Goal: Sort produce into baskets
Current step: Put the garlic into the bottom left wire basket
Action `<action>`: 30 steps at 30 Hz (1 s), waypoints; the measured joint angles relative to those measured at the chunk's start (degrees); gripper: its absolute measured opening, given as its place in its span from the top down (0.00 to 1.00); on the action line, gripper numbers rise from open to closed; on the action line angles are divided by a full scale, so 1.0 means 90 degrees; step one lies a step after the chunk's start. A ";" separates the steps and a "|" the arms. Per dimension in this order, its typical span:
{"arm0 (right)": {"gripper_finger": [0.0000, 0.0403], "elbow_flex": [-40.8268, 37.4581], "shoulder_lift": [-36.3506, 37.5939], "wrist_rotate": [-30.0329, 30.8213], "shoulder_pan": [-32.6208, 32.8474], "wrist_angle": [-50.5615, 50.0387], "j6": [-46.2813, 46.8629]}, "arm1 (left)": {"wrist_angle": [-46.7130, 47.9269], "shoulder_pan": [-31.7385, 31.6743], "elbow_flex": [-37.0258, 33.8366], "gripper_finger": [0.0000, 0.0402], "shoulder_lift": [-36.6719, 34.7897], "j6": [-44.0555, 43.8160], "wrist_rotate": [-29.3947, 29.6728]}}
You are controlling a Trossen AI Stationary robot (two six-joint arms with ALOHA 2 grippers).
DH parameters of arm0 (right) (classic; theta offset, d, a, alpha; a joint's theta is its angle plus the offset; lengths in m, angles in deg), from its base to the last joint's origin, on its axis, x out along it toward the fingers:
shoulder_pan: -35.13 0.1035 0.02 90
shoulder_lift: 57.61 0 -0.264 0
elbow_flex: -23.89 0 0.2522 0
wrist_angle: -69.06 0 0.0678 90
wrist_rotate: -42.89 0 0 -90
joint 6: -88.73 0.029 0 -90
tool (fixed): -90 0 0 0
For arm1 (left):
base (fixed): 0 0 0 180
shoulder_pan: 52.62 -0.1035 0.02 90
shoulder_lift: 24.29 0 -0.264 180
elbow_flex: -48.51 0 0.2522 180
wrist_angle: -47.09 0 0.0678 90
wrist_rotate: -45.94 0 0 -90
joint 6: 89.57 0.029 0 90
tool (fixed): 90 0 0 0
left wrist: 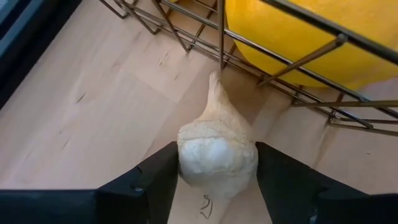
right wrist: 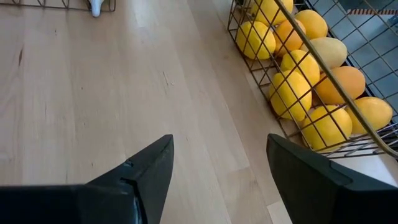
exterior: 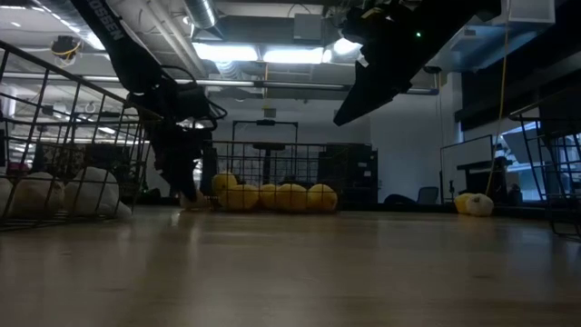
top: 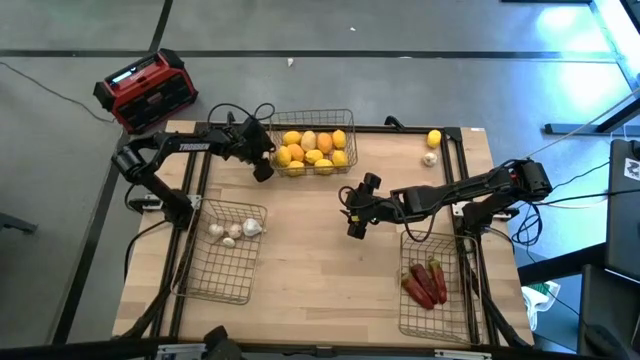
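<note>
Where garlic bulb (left wrist: pixel 217 151) sits, left gripper (left wrist: pixel 217 177) astride.

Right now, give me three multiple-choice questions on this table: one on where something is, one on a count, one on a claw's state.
1. Where is the garlic bulb at the left claw?
A. Inside the garlic basket
B. On the table, just outside the fruit basket
C. Inside the chili basket

2. How many wire baskets stand on the table?
A. Two
B. Three
C. Five

3. What is the right claw doing?
A. Open and empty
B. Gripping a chili
C. Gripping a lemon

Answers:
1. B: the left wrist view shows the garlic bulb on the table against the fruit basket wire, with the left claw closed on its sides.
2. B: the fruit basket, garlic basket and chili basket.
3. A: the right claw has only bare wood in its gap.
</note>
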 joint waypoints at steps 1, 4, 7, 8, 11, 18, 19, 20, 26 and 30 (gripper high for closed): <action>0.37 0.0000 0.0000 0.0000 0.0002 0.0000 0.0000 | 0.0000 -0.0002 0.0000 0.52 0.0000 0.0004 0.0000; 0.37 0.0000 0.0000 0.0000 0.0001 0.0000 0.0000 | -0.0002 -0.0007 0.0000 0.60 0.0000 0.0008 0.0000; 0.37 0.0000 0.0000 0.0000 0.0002 0.0000 0.0000 | 0.0019 -0.0007 0.0000 0.64 0.0000 0.0008 0.0019; 0.37 0.0000 0.0000 0.0000 0.0002 0.0000 0.0000 | 0.0054 -0.0007 0.0000 0.64 -0.0017 0.0005 0.0017; 0.37 0.0000 0.0000 0.0000 0.0000 0.0000 0.0037 | 0.0319 -0.0005 -0.0012 0.63 -0.0181 -0.0019 0.0092; 0.37 0.0000 0.0000 0.0000 0.0002 0.0002 0.0146 | 0.0751 -0.0007 -0.0015 0.62 -0.1109 -0.0230 0.0585; 0.37 0.0000 0.0000 0.0000 0.0002 0.0004 0.0146 | 0.0767 -0.0007 -0.0015 0.62 -0.1293 -0.0320 0.0592; 0.37 0.0000 0.0000 0.0000 0.0000 0.0004 0.0146 | 0.0831 -0.0007 -0.0015 0.62 -0.1471 -0.0423 0.0594; 0.37 0.0000 0.0000 0.0006 0.0002 0.0005 0.0258 | 0.1250 0.0153 -0.0015 0.61 -0.2642 -0.0846 0.0593; 0.37 0.0000 0.0000 0.0010 0.0001 0.0003 0.0325 | 0.1646 0.0396 -0.0014 0.61 -0.3411 -0.1097 0.0592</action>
